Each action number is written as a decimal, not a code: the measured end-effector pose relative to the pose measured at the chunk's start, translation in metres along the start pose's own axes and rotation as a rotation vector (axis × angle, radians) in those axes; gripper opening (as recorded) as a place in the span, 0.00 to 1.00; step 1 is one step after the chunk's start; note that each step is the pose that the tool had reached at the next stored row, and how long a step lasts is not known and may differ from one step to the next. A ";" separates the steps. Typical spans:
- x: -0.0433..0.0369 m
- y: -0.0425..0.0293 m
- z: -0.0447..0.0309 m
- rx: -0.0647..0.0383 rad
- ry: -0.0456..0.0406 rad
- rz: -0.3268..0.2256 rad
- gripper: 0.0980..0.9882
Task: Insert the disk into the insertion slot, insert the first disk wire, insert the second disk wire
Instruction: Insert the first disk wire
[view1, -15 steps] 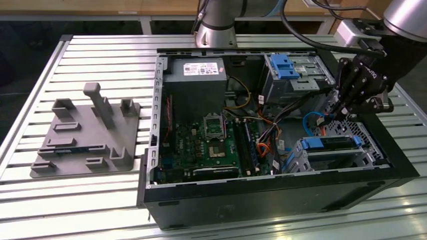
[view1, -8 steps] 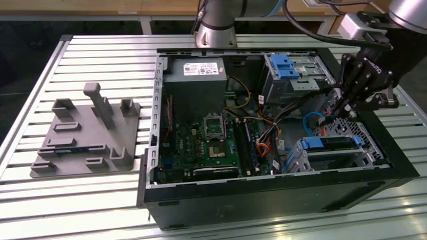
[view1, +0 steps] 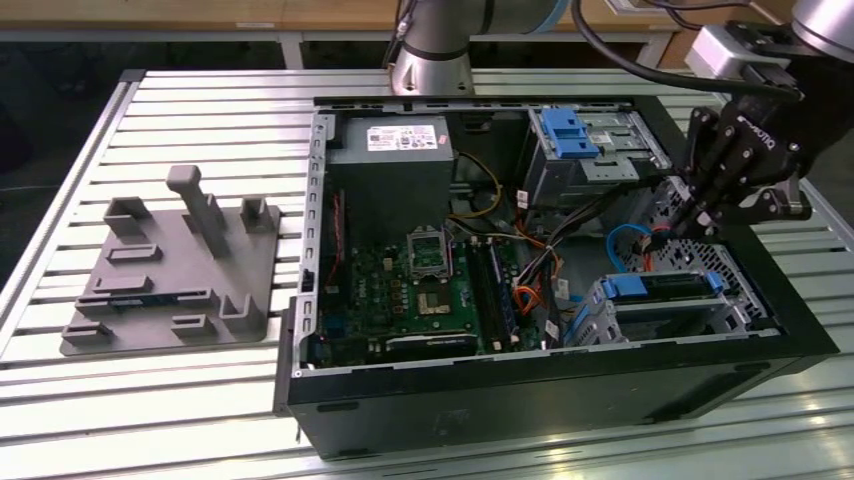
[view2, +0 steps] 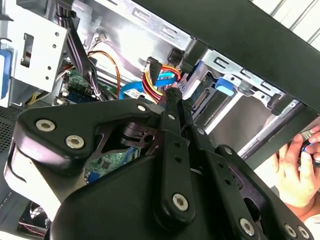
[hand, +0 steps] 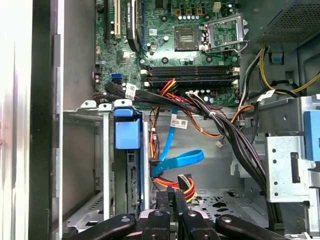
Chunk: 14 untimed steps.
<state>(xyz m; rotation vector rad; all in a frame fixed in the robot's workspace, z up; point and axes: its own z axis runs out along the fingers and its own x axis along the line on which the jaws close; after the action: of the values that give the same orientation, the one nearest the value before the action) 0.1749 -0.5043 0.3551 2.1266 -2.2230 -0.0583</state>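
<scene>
Inside the open tower case (view1: 534, 400), lying on its side on the slatted table (view1: 200, 100), counts are as follows.

- One disk (view1: 663, 286) and one insertion slot (view1: 731, 305). The disk sits in the slot at the corner of the case on the exterior view's right.
- Two loose leads: one flat blue data cable (hand: 180, 160) and one red-yellow-black power lead (hand: 184, 181).
- One grey bay with a blue latch (view1: 587, 150), one motherboard (view1: 414, 290) and one grey fixture (view1: 160, 270), which sits on the table well apart from the case.
- One person's two hands, outside the case wall in the second wrist view.

Disk orientation: a narrow edge faces the open side of the case. That edge runs along the exterior view's left-right, and the blue carrier tab (hand: 127, 127) is at the end toward the motherboard. How far the disk reaches down into the slot is hidden by the cage walls.

The gripper (view1: 691, 222) hangs over the case interior, between the grey bay and the slot. In both wrist views its fingers are nearly closed. The tips are just beside the end of the power lead, and I cannot tell whether they pinch it. The end of the blue data cable lies near the exposed edge of the disk.
</scene>
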 end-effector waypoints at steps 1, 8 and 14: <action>0.0006 0.0000 0.0000 0.000 0.0002 -0.003 0.07; 0.0073 -0.0003 0.0001 0.000 0.0013 -0.018 0.07; 0.0128 -0.0006 0.0002 0.000 -0.0114 -0.029 0.07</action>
<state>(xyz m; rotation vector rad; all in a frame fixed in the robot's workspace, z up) 0.1749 -0.5171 0.3551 2.1640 -2.1987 -0.0719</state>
